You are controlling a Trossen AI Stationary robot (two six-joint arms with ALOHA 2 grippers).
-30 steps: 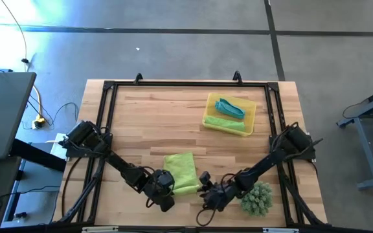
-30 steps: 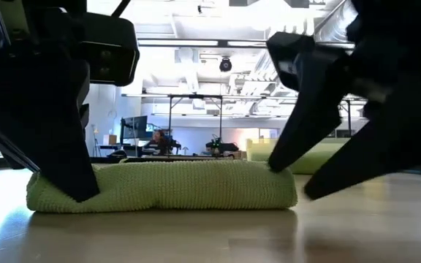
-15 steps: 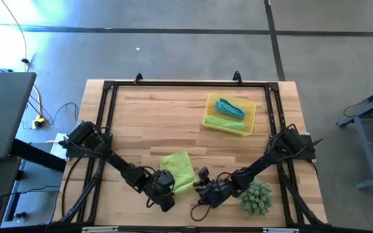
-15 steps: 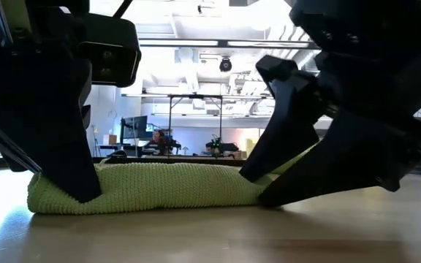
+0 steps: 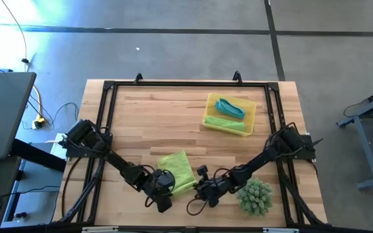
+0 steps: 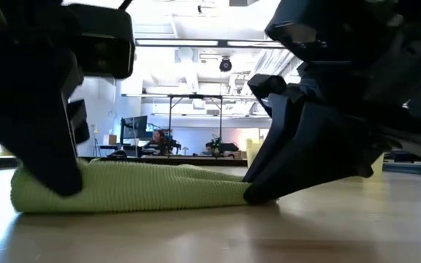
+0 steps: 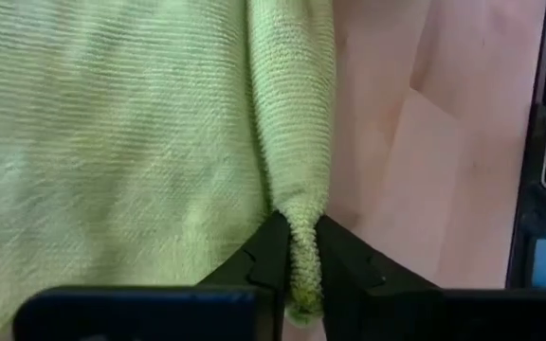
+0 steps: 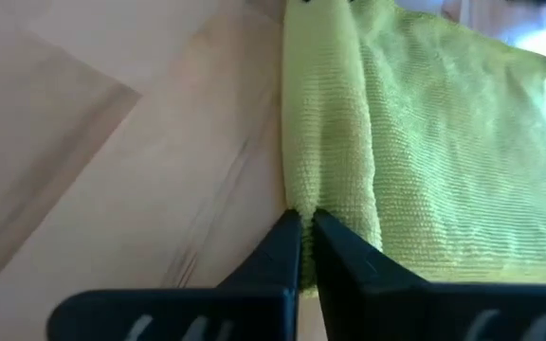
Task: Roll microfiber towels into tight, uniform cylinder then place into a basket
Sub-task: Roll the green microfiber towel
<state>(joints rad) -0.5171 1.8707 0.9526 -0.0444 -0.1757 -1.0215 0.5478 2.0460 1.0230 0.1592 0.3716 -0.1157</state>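
A lime-green microfiber towel lies on the wooden table near its front edge. The near edge is rolled into a low ridge. My left gripper is shut on the ridge's left end, and my right gripper is shut on its right end. The yellow basket stands at the far right. A teal roll and a lime-green roll lie in it. My left gripper pinches the left end of the towel's rolled near edge between its two fingers, coming slanting down from the left. The roll's end stands between the fingers; the rest of the towel lies flat on the table. My right gripper pinches the right end of the rolled near edge between its two fingertips. It comes slanting down from the right, along the roll. In the low view that end is squeezed thin and lies on the table.
A spiky green ball-shaped plant sits at the near right, close in front of my right arm. A black frame runs round the table. Bare wood lies between the towel and the basket.
My right gripper has moved left and down onto the right end of the roll and has shut on it. That end was plump and is now squeezed flat. The towel has turned slightly on the table, its far edge swinging left.
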